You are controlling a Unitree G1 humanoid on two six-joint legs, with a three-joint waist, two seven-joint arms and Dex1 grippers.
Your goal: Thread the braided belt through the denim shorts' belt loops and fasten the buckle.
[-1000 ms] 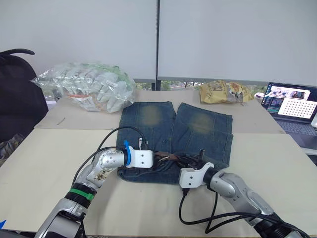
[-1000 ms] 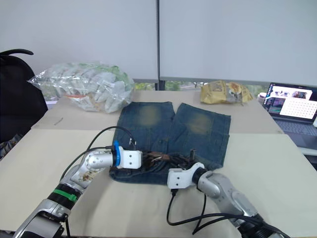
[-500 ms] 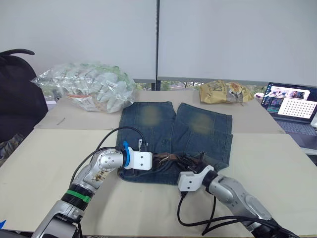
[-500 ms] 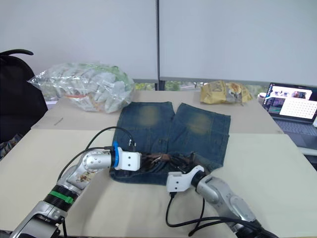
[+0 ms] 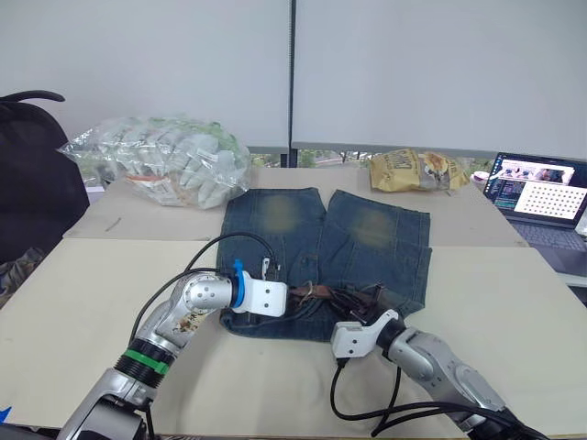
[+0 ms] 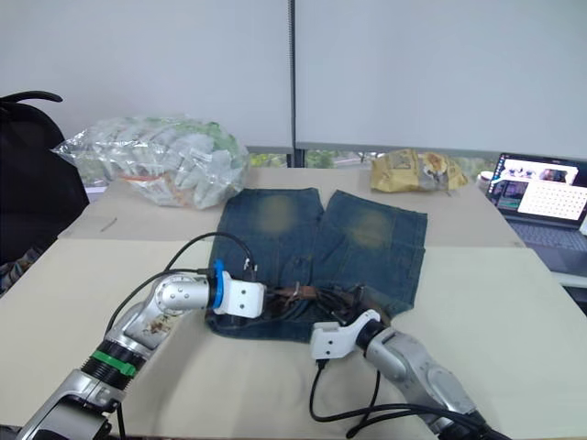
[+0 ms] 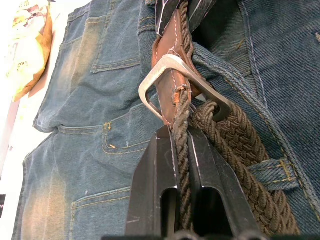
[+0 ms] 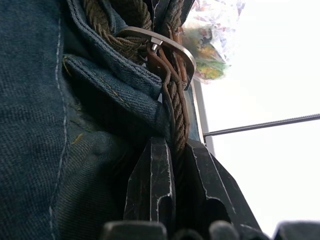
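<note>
The denim shorts (image 5: 326,234) lie flat on the table, waistband toward me. The braided belt (image 5: 323,293) is bunched along the middle of the waistband. My left gripper (image 5: 292,295) comes in from the left, shut on a braided strand of the belt (image 7: 184,112) just short of the buckle (image 7: 159,75). From the right, my right gripper (image 5: 369,310) is shut on the belt (image 8: 176,107) too, with the buckle (image 8: 167,42) beyond its tips. A thick braided length (image 7: 240,145) runs under a belt loop (image 7: 274,170).
At the back left lies a clear plastic bag of packets (image 5: 160,158). A yellow snack bag (image 5: 417,171) is at the back right, and a laptop (image 5: 541,194) at the far right. Black cables (image 5: 385,408) trail from both wrists.
My right gripper has drawn slightly back toward me at the waistband. The left gripper has edged a little to the right. Both still hold the belt.
</note>
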